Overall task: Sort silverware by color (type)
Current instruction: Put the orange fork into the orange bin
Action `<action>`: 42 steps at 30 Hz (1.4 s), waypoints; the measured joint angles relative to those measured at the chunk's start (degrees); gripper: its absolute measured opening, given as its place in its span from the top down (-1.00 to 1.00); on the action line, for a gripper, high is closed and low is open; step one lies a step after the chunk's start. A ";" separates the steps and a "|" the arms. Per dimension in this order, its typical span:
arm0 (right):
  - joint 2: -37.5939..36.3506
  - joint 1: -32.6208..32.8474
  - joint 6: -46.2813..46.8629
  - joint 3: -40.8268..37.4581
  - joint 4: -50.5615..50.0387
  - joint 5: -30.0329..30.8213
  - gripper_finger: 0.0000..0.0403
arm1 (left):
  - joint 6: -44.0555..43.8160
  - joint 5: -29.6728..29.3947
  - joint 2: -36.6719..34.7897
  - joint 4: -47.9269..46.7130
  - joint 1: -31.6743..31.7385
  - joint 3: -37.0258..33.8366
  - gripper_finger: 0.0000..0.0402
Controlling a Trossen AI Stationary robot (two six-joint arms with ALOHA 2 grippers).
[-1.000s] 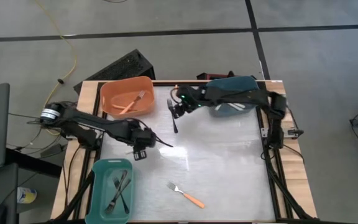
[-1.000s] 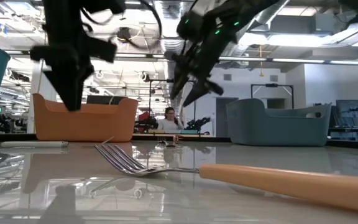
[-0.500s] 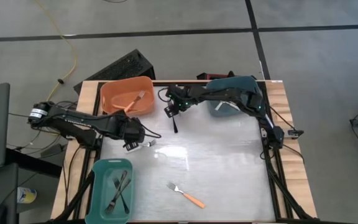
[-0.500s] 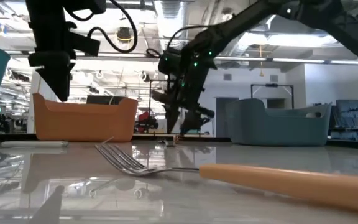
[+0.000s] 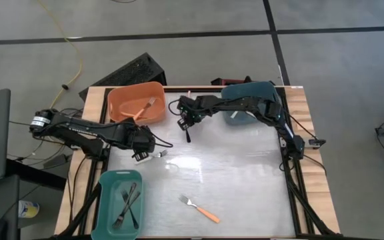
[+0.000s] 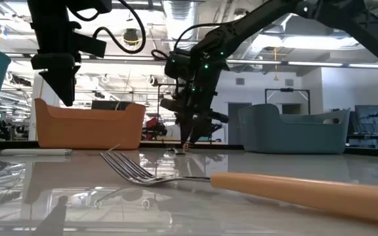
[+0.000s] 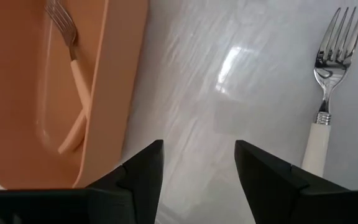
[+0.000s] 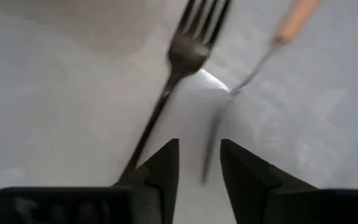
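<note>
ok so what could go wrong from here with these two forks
The black fork runs past one side of the right gripper, so closing may miss or flick it. The white-handled fork lies outside the open left gripper, whose other side is near the orange bin; shifting could bump either.

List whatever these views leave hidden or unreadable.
- Blue-grey bin, high view: the right arm covers its contents.
- Black fork, right wrist view: handle end hidden behind the right gripper; whether it is gripped is unclear.
- White-handled fork, left wrist view: handle cut off by the left gripper's finger.
</note>
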 joint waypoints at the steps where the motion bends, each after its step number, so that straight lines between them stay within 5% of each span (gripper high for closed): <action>1: 0.00 0.07 0.02 -0.42 0.46 -0.57 0.36 | 0.00 -0.01 0.00 0.02 0.00 0.00 0.09; 11: -0.14 0.43 -4.26 -1.87 1.94 1.10 0.91 | 0.04 0.29 0.00 0.02 0.00 0.00 0.09; 19: -5.84 0.78 -6.90 -1.89 -3.70 4.63 0.91 | 3.30 2.03 -4.76 2.15 1.60 0.00 0.09; 24: -12.05 2.48 -10.18 -1.86 -4.38 7.97 0.91 | 3.69 3.37 -12.70 11.47 6.62 0.00 0.09; 30: -18.94 6.53 -20.07 -1.82 0.48 11.88 0.91 | -0.48 16.86 -21.83 28.21 15.87 0.00 0.09; 36: -22.97 10.59 -28.32 -1.82 6.23 4.71 0.90 | -1.52 28.20 -22.95 38.82 20.46 0.04 0.09; 42: -24.57 12.99 -28.76 -1.80 9.41 1.64 0.90 | -3.74 26.58 -19.49 42.33 21.24 0.04 0.09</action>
